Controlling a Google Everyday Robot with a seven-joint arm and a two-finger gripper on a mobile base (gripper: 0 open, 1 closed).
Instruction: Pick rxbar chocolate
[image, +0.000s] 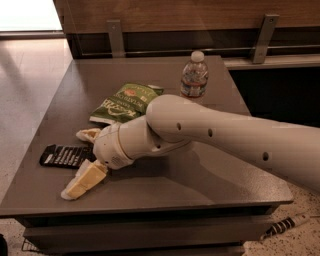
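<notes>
The rxbar chocolate (64, 156) is a small flat black wrapper with white lettering, lying at the left of the grey table (210, 185). My gripper (81, 159) is at the bar's right end, low over the table. Its two cream fingers are spread apart: one (88, 134) lies behind the bar, the other (83, 181) in front of it. The bar's right end lies between them, partly hidden by the wrist. I cannot tell whether either finger touches the bar.
A green chip bag (126, 102) lies behind the gripper, partly covered by my arm. A water bottle (193, 75) stands upright at the back right. The table's left and front edges are close to the bar. A wooden wall runs behind.
</notes>
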